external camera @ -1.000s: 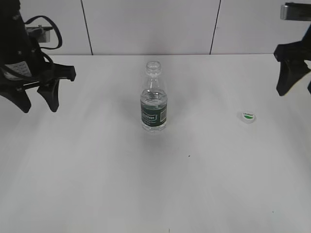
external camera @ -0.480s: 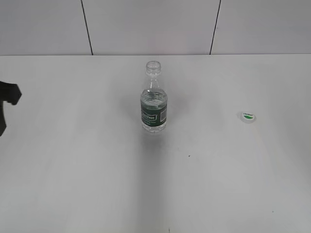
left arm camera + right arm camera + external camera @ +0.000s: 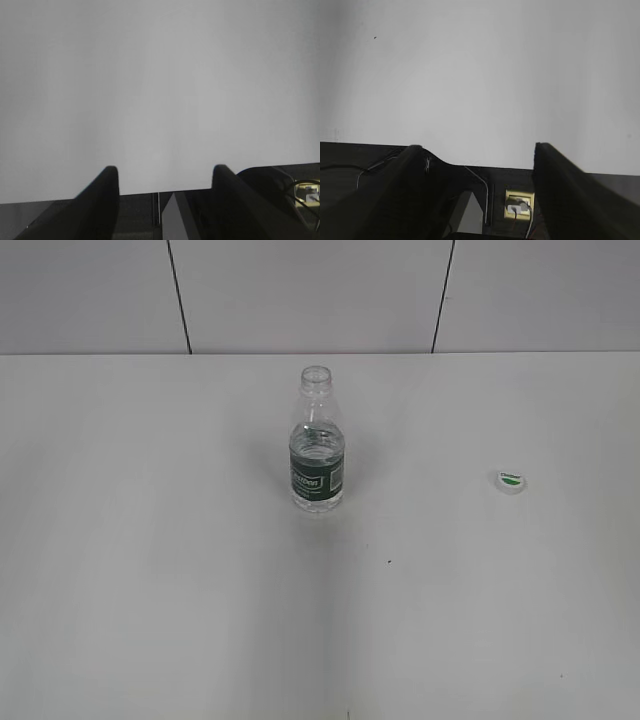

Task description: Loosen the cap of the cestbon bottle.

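Note:
The cestbon bottle stands upright in the middle of the white table, its threaded neck open with no cap on it. The cap, white with a green logo, lies flat on the table to the bottle's right, well apart from it. Neither gripper shows in the exterior view. In the left wrist view the left gripper is open and empty over the table's edge. In the right wrist view the right gripper is open and empty, also at a table edge. Neither wrist view shows the bottle or the cap.
The white table meets a grey panelled wall at the back. Below the table edge the right wrist view shows a yellow socket box with cables.
Both arms have drawn back out of the exterior view, the left one to the left and the right one to the right. The bottle and cap have not moved.

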